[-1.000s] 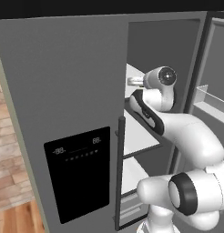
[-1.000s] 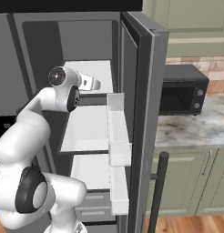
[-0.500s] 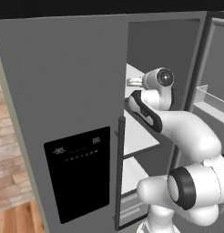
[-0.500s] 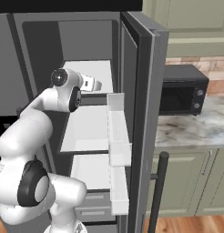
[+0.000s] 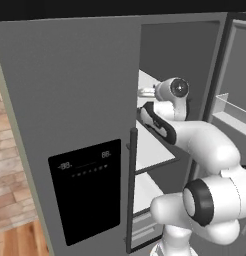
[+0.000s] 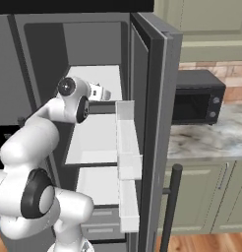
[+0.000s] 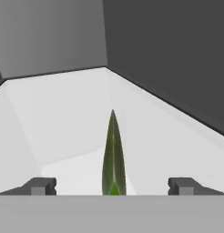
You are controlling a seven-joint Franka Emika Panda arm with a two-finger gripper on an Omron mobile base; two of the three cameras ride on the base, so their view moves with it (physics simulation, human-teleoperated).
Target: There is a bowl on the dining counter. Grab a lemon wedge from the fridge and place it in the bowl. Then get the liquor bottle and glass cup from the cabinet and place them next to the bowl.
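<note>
Reaching into open grey fridge [image 5: 85,90], fingers [image 7: 40,186] spread wide on either side of lemon wedge [image 7: 113,157] lying on white upper shelf [image 6: 96,81], black dispenser panel [image 5: 87,187] glowing "88" digits, no brand readable.

arm's up from the base, elbow bent high, forearm reaching forward and level, wrist pointing straight ahead at about shoulder height. in the hand view the gripper [image 7: 112,185] has its two dark fingertips [image 7: 40,186] set wide apart, low in the frame, jaws spread, nothing pinched between them, neither tip touching anything.
</note>
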